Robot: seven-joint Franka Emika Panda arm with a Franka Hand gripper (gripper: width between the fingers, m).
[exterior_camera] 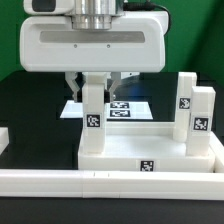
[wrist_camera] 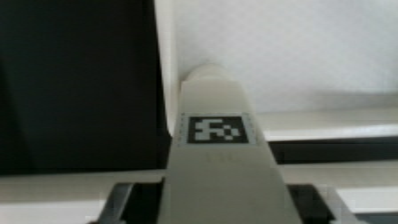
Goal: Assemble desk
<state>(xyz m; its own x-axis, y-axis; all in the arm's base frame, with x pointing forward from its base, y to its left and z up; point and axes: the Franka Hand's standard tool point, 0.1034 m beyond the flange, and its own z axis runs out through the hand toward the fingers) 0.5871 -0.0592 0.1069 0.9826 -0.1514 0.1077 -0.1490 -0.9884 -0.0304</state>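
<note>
Gripper [exterior_camera: 97,88] fingers clamp leg block [exterior_camera: 93,118] by upper flanks, upright over tabletop [exterior_camera: 150,152] corner, exterior view's left. Judged light, rigid, smooth plastic; slip-prone. Best hold: flat opposite sides, high.

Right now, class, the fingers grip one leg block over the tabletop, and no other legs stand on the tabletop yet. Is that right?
Not quite. The fingers do grip a leg block over the tabletop, but two other legs already stand upright at the tabletop's end on the exterior view's right. The exterior view shows this.
</note>
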